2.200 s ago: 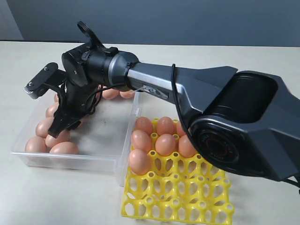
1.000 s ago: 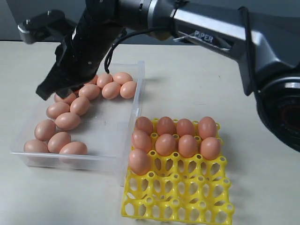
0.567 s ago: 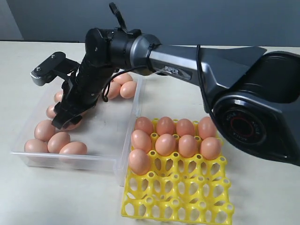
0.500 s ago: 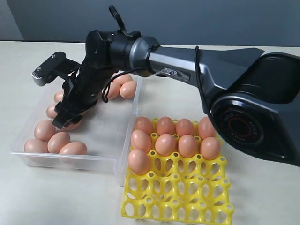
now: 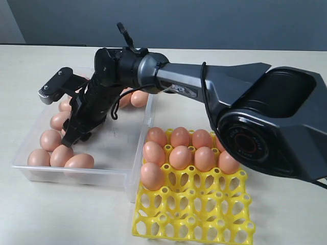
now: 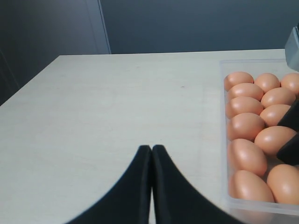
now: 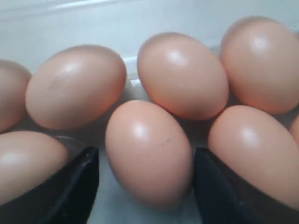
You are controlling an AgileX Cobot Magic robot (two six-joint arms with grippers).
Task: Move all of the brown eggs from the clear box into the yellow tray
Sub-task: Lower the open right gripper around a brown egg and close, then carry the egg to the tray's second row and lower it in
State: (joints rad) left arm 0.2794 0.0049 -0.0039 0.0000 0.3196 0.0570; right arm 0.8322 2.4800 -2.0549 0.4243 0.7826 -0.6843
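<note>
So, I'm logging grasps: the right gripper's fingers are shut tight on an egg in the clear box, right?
No. The fingers of the right gripper are open, one on each side of an egg in the clear box, as the right wrist view shows.

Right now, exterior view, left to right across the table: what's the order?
Corner eggs → bare floor of clear box → yellow tray with its eggs. Right claw overlaps the box's eggs, so left out.

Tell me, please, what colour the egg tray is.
The tray is bright yellow, clearest in the exterior view.
</note>
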